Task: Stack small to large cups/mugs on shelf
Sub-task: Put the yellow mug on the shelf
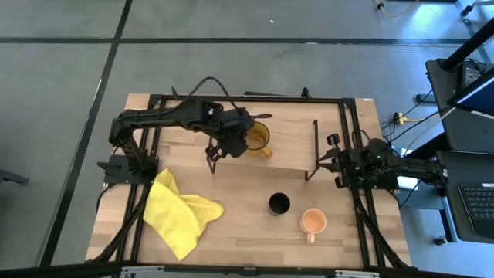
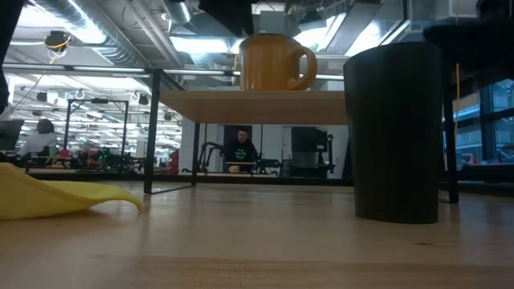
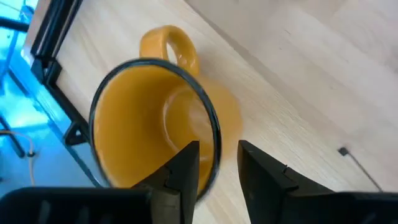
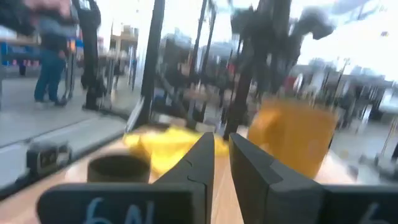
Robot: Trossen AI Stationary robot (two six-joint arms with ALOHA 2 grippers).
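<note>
Amber glass mug [image 1: 258,137]: stood upright on the shelf [image 1: 293,131], toward the shelf's 9 o'clock end, handle [image 1: 265,152] turned to 5 o'clock in the high view. Left end effector [image 3: 217,163]: placed at the mug's rim; one finger is seen inside the rim and one outside, with a narrow gap between them, and whether the wall is gripped or just released cannot be told.

Small black cup [image 1: 279,204]: on the tabletop [image 1: 247,232], at 6 o'clock from the shelf. Peach-orange mug [image 1: 312,222]: just beside the black cup at 4 o'clock, also on the tabletop.

Right end effector [image 4: 222,155]: moving at the shelf's 3 o'clock end, fingers nearly closed, nothing held.

Yellow cloth [image 1: 181,212]: crumpled at 8 o'clock on the tabletop.

Step judged in hand: placement of the amber mug. Next called for: a clear release, then a cup fetched from the tabletop.
</note>
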